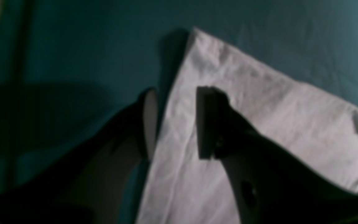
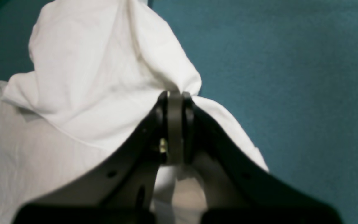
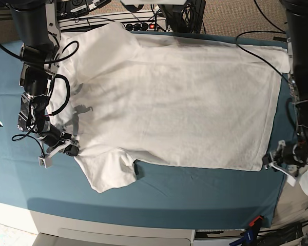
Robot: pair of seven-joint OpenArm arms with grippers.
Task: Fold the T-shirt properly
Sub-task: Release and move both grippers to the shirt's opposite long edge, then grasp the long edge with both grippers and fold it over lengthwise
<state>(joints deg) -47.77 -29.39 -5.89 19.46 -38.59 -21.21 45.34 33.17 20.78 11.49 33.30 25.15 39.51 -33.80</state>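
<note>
Across the teal cloth-covered counter (image 3: 195,189), seen from the base view, the plain white short-sleeved cotton T-shirt (image 3: 174,102) lies spread flat, collar end toward the view's left and hem toward its right, with one sleeve pointing at the near edge. Only this view shows the whole garment and both black arms at its opposite ends. The right gripper (image 3: 72,147) sits at the shoulder beside the near sleeve; the left gripper (image 3: 273,160) sits at the near hem corner. From the right wrist view, the right gripper (image 2: 175,95) has its jaws closed on a pinched fold of the T-shirt (image 2: 104,77), the fabric bunching upward from the pinch. From the left wrist view, dim and blurred, the left gripper (image 1: 176,121) has its jaws apart, straddling the edge of the T-shirt (image 1: 259,102): one finger over the white cloth, the other over the teal counter (image 1: 73,56). No fabric is visibly held there.
</note>
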